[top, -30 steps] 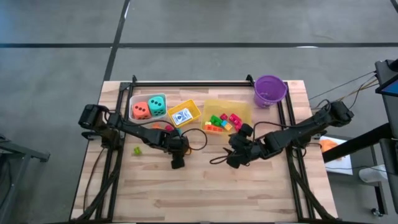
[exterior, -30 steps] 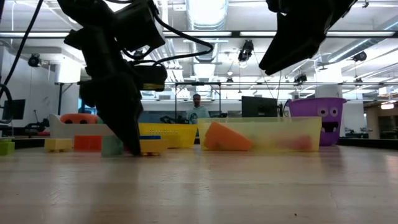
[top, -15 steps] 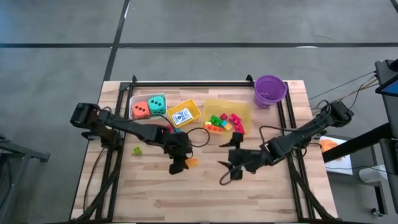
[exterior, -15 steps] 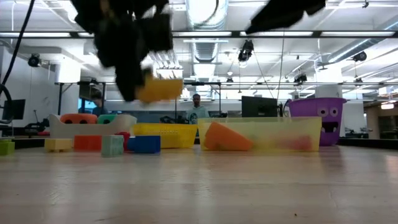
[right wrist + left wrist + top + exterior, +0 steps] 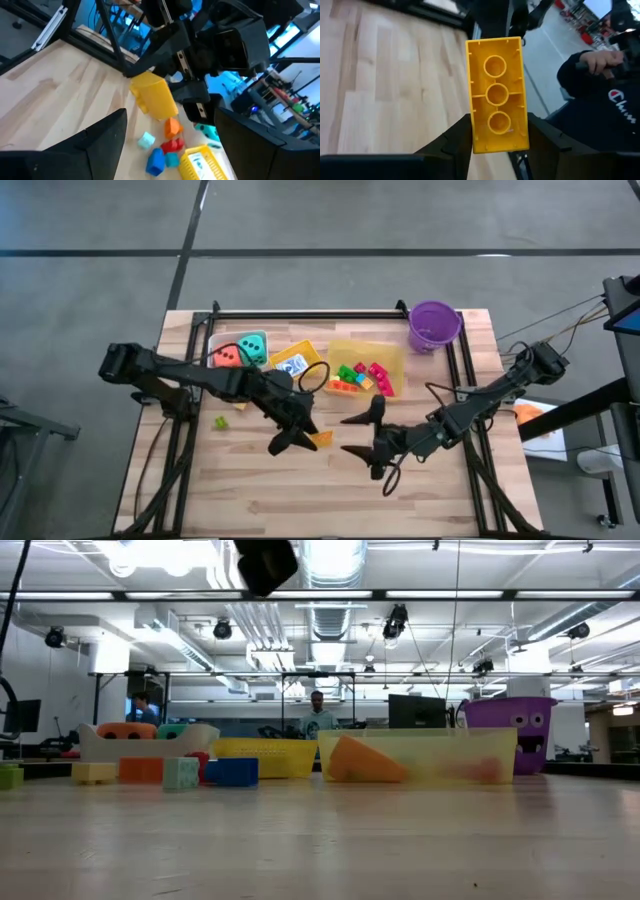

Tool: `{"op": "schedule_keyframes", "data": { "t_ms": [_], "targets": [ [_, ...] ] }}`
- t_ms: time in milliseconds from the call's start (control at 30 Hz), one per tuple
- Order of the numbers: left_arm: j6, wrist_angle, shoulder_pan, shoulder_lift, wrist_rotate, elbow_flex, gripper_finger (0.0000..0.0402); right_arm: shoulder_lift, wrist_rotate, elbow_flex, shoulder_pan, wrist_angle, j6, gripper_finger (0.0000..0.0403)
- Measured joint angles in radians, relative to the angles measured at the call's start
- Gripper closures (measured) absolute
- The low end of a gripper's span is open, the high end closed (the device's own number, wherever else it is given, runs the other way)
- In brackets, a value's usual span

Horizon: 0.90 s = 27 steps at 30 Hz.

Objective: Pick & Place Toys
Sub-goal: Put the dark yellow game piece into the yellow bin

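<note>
My left gripper (image 5: 497, 142) pinches a yellow rectangular plastic brick (image 5: 497, 92) by its end, lifted over mid-table. My right gripper (image 5: 362, 435) hangs close by, fingers spread, holding nothing. Risk, I'd say: the end-only pinch lets the brick pivot or drop, or the arms collide. Beyond, a clear plastic bin (image 5: 368, 352) holds mixed bricks, a yellow bin (image 5: 305, 354) the blue-white card box (image 5: 291, 366), a white tray (image 5: 217, 340) two dice.
</note>
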Motion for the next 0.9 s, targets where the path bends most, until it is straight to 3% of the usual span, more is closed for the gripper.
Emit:
{"op": "schedule_keyframes", "data": {
  "t_ms": [467,600,767,900],
  "targets": [
    [0.018,0.02,0.016,0.0,0.021,0.04,0.0263,0.059,-0.002,0.038,-0.011,0.028,-0.039,0.0106],
    [0.018,0.019,0.015,0.0,0.029,0.037,0.0256,0.138,0.002,0.1,-0.024,0.019,-0.061,0.0106],
    [0.018,0.016,0.014,0.0,0.056,0.028,0.0254,0.207,0.101,0.205,-0.022,0.011,-0.107,0.0106],
    [0.019,0.004,0.013,0.001,0.082,0.021,0.0254,0.255,0.106,0.283,-0.025,-0.088,-0.088,0.0106]
  ]
}}
